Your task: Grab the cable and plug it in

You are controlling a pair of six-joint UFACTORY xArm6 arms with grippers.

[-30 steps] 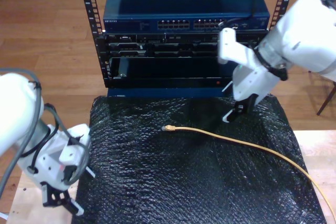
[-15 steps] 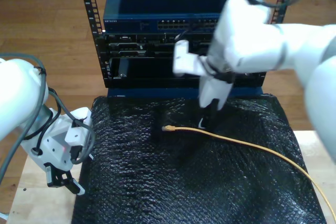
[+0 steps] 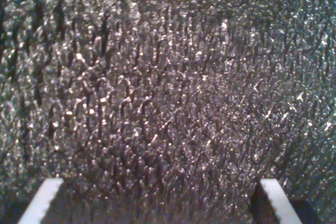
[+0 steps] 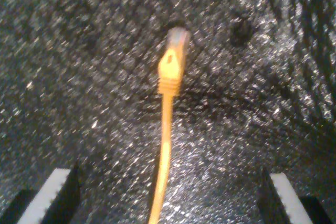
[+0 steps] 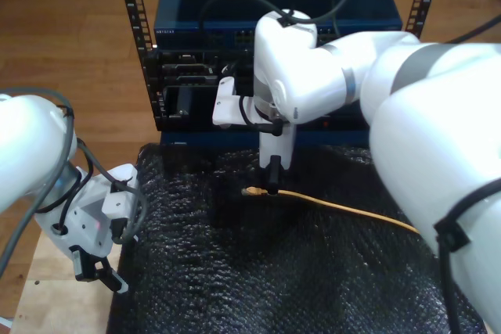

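Observation:
The yellow-orange cable (image 5: 337, 205) lies on the black bubble-wrap mat (image 5: 235, 271), and its clear plug (image 5: 250, 191) points toward the exterior view's left. My second gripper (image 5: 272, 180) hangs straight down just over the cable, right behind the plug. In the second wrist view the cable (image 4: 167, 129) runs between the spread fingers of my second gripper (image 4: 170, 195), with the plug (image 4: 177, 39) ahead; nothing is gripped. My first gripper (image 5: 98, 270) sits low at the mat's edge on the exterior view's left. It is open (image 3: 163, 203) over bare mat.
A rack (image 5: 133, 21) behind the mat holds a blue network switch (image 5: 196, 33) with a port row, partly hidden by the second arm. Darker units sit under the switch. Pale wooden table (image 5: 39, 303) shows beside the mat.
The second arm swung from the exterior view's right across to the plug end of the cable and lowered over it. The first gripper shifted slightly. The cable has not moved.

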